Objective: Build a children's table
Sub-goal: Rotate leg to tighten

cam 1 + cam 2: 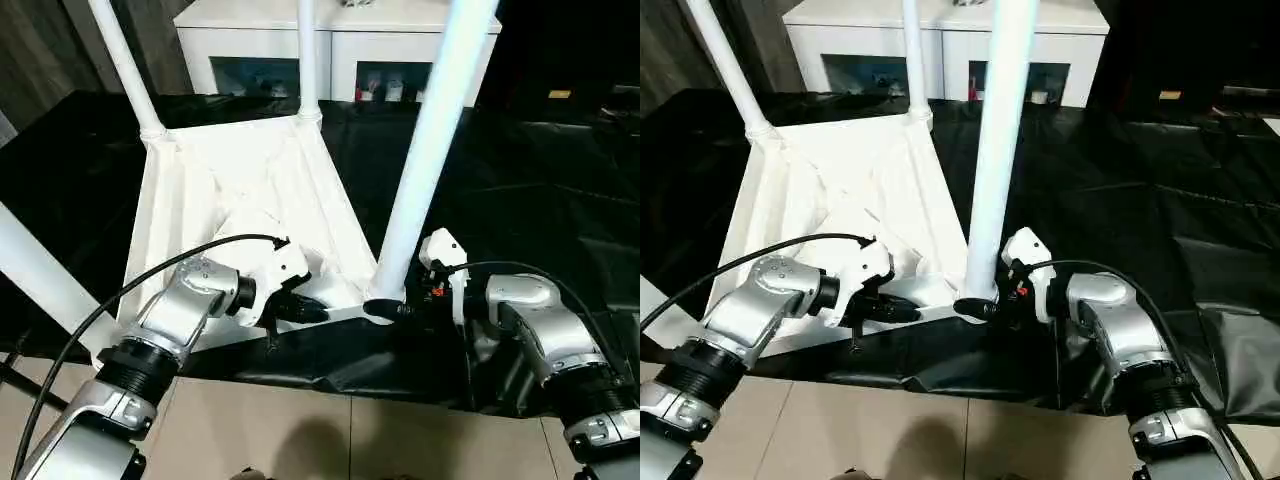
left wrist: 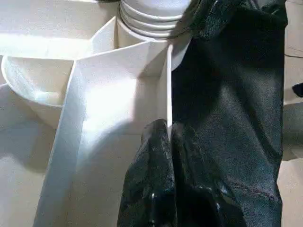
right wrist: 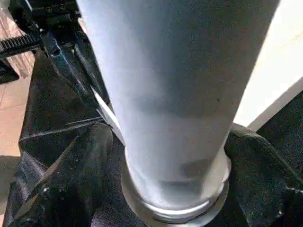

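Near leg [image 3: 175,104] between right jaws [image 1: 385,309], upright

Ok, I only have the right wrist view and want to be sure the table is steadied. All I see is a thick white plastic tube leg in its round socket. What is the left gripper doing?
Observer: The left gripper is shut on the thin near edge wall of the upturned white ribbed plastic tabletop, just left of that near right leg.
Operator: Are other legs in?
Observer: A far left leg and a far right leg stand upright in their corner sockets. A fourth leg rises at the near left, its base hidden by the left arm.
Operator: Anything behind the table?
Observer: A white glass-doored cabinet.
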You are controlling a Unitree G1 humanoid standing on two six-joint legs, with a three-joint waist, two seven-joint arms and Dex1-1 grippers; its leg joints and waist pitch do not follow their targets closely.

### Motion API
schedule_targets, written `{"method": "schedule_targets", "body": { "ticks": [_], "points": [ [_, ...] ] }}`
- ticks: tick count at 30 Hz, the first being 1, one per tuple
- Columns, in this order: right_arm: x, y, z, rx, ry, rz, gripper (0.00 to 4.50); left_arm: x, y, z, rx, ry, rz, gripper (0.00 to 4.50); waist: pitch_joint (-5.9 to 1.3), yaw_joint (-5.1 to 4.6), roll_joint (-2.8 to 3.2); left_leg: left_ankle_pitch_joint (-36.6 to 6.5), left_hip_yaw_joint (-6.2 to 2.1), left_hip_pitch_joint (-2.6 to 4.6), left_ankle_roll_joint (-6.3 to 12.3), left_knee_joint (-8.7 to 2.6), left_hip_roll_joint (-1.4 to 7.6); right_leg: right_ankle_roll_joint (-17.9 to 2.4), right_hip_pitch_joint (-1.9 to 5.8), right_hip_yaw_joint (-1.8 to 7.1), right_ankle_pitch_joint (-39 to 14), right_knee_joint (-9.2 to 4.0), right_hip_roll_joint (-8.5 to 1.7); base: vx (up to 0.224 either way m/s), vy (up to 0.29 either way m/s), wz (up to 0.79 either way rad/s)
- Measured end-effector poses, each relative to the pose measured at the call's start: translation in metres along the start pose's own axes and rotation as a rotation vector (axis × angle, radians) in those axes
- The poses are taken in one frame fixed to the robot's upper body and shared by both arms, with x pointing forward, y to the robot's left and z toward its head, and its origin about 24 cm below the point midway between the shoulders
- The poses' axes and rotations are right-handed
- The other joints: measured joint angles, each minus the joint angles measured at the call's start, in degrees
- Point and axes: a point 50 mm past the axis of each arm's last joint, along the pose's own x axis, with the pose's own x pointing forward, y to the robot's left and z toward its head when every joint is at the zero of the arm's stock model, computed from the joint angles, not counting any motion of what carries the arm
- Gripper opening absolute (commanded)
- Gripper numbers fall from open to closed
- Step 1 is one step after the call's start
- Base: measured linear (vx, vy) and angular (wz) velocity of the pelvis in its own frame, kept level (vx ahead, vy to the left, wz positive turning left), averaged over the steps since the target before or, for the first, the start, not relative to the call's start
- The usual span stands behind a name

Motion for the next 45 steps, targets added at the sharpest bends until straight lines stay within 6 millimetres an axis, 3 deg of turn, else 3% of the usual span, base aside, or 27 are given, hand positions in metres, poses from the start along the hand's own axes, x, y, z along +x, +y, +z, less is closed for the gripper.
{"method": "schedule_targets", "body": {
  "ticks": [8,15,20,22,26,30,35,37,39,42,45],
  "points": [
    [-0.001,-0.001,-0.002,0.009,0.005,0.001,2.79,-0.001,0.0,0.0,0.0,0.004,-0.008,0.0,-0.02,0.13,-0.01,0.0,0.0,0.0,0.0,0.0,0.0,0.0,0.01,-0.02,0.0,0.0,-0.01,0.0,0.0,0.0],
    [0.01,-0.003,-0.005,0.026,-0.025,-0.07,2.68,0.0,0.002,-0.001,-0.012,0.006,0.027,0.0,-0.12,-0.39,-0.17,0.0,0.0,0.08,-0.02,0.0,0.0,0.0,0.16,-0.01,0.0,0.07,0.0,0.0,0.0,0.0],
    [0.025,-0.011,-0.006,0.098,-0.064,-0.259,2.67,0.013,0.007,0.001,-0.043,-0.011,0.137,0.0,-0.15,-1.74,-0.3,0.0,-0.04,0.66,-0.04,-0.02,-0.03,0.3,0.51,-0.01,-0.1,-0.02,0.0,0.0,0.0,0.0],
    [0.034,-0.012,-0.005,0.152,-0.088,-0.362,2.67,0.022,0.011,0.007,-0.06,-0.022,0.197,0.0,-0.12,-1.88,-0.35,0.0,-0.06,0.76,-0.04,-0.02,-0.08,0.3,0.6,0.01,-0.1,-0.04,0.0,0.0,0.0,0.0],
    [0.056,-0.026,0.003,0.348,-0.137,-0.781,2.66,0.059,0.018,0.027,-0.139,-0.058,0.39,0.0,-0.09,-2.16,-0.3,0.0,-0.15,0.79,-0.04,-0.05,-0.15,0.3,0.64,-0.08,-0.2,-0.39,-0.04,0.0,0.0,0.0],
    [0.062,-0.031,0.008,0.42,-0.156,-0.98,2.66,0.076,0.017,0.037,-0.147,-0.071,0.451,0.0,-0.07,-2.13,-0.25,0.0,-0.31,0.54,-0.03,-0.31,-0.2,0.3,0.66,-0.32,-0.2,-1.28,-0.03,0.0,0.0,0.0],
    [0.061,-0.033,0.011,0.393,-0.189,-0.967,2.66,0.075,0.018,0.039,-0.121,-0.093,0.454,0.0,-0.08,-1.96,-0.25,0.0,-0.25,0.15,0.03,-0.28,-0.29,0.0,0.59,-0.13,1.3,-1.67,-0.04,0.0,0.0,0.0],
    [0.059,-0.032,0.01,0.368,-0.199,-0.953,3.22,0.074,0.019,0.039,-0.114,-0.097,0.448,0.0,-0.1,-1.86,-0.22,0.0,-0.25,0.11,0.03,-0.37,-0.25,0.1,0.53,-0.16,1.4,-1.68,-0.03,0.0,0.0,0.0],
    [0.057,-0.032,0.01,0.348,-0.214,-0.927,3.39,0.071,0.02,0.039,-0.102,-0.098,0.444,0.0,-0.11,-1.75,-0.19,0.0,-0.25,0.09,0.04,-0.53,-0.21,0.3,0.46,-0.22,1.3,-1.68,-0.01,0.0,0.0,0.0],
    [0.052,-0.029,0.015,0.3,-0.233,-0.818,3.56,0.06,0.026,0.035,-0.088,-0.083,0.464,0.0,-0.11,-2.0,-0.19,0.1,-0.24,-0.12,0.19,-0.55,-0.14,0.3,0.32,-0.17,1.3,-1.66,0.1,0.0,0.0,0.0],
    [0.033,-0.026,0.02,0.207,-0.222,-0.621,3.56,0.052,0.029,0.031,-0.068,-0.07,0.443,0.0,-0.1,-1.91,-0.21,0.3,-0.22,0.0,0.47,-0.54,-0.13,0.3,0.31,-0.17,1.2,-1.72,0.09,0.0,0.0,0.0]
  ]
}}
